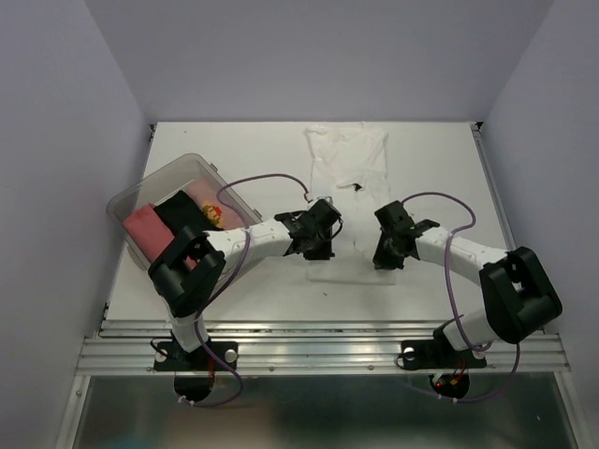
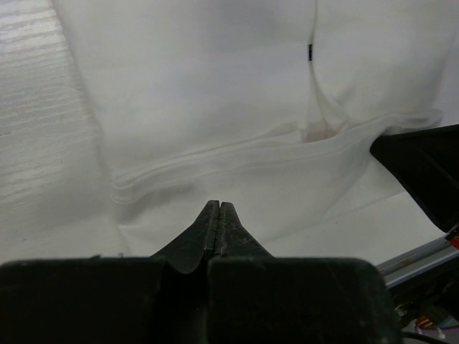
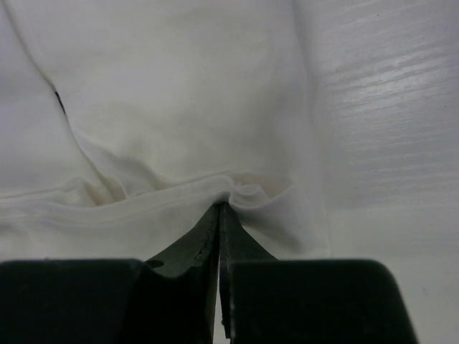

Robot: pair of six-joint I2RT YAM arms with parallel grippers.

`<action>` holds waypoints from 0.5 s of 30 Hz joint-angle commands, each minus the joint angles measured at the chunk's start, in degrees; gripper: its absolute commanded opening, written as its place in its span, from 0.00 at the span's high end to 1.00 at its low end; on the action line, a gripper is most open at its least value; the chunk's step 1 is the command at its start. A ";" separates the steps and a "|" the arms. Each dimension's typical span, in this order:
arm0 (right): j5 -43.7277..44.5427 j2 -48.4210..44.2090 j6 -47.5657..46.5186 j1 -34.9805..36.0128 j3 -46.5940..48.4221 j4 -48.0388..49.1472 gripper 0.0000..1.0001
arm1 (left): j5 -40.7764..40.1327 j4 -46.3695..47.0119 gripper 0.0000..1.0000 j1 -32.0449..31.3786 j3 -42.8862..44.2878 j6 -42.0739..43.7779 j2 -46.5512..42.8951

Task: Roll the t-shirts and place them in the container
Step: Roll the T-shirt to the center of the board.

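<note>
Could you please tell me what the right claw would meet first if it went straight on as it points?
The white t-shirt: the right claw seems shut on its puckered near fold.

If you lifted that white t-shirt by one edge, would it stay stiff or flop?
Probably floppy: the white t-shirt puckers where the right end effector pinches it. Likely light, since it lies thin and flat.

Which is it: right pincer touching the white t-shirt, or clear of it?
Touching. The right wrist view shows the right pincer shut on the white t-shirt, its folded edge puckered at the tips.
</note>
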 commanded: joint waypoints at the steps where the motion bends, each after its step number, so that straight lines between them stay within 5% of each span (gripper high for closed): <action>1: 3.62 1.82 -0.81 0.35 0.31 3.57 0.94 | -1.09 -0.42 1.00 -0.24 -2.27 -0.63 0.96; 15: 8.63 -7.94 -1.34 0.35 1.10 -3.20 0.92 | -3.82 -1.21 1.00 -0.24 -1.83 1.39 -3.35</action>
